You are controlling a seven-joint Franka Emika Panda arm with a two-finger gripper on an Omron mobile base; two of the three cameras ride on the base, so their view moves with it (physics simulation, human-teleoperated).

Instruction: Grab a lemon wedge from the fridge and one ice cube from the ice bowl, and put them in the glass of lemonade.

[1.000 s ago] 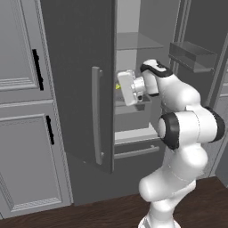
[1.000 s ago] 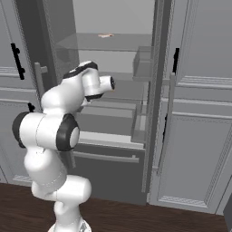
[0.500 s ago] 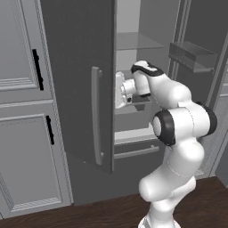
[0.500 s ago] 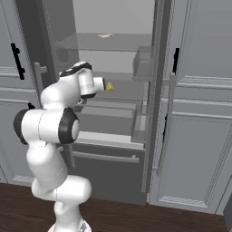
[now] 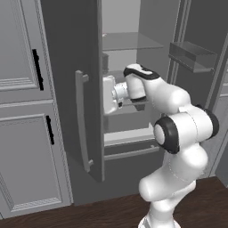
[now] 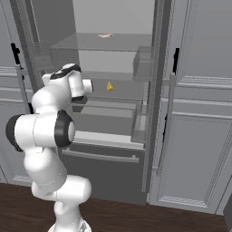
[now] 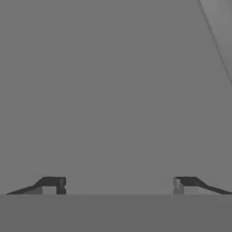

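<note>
The fridge point(image 5: 71, 67) stands with both doors open. On its middle glass shelf point(image 6: 122, 90) lies the lemon wedge point(image 6: 109, 86), a tiny yellow piece. My white hand point(image 5: 110, 94) reaches inside and points left at the inner face of the left door, with its fingers hidden behind the door's edge. In the right base view the hand point(image 6: 84, 86) sits just left of the wedge, apart from it. My gripper point(image 7: 118, 186) is open, with nothing between its fingertips point(image 7: 52, 185) and a flat grey wall ahead. The ice bowl and the glass of lemonade are out of view.
A flat pinkish-brown item point(image 6: 105, 35) lies on the upper shelf. Clear door bins point(image 5: 193, 55) hang on the right door. The bottom drawer point(image 6: 104, 156) is shut. Grey panelled cabinets point(image 5: 22, 133) flank the fridge on both sides point(image 6: 199, 136).
My hand has swung left, away from the shelf's middle towards the left door. The lemon wedge, covered by the hand a second ago in the right base view, now shows.
</note>
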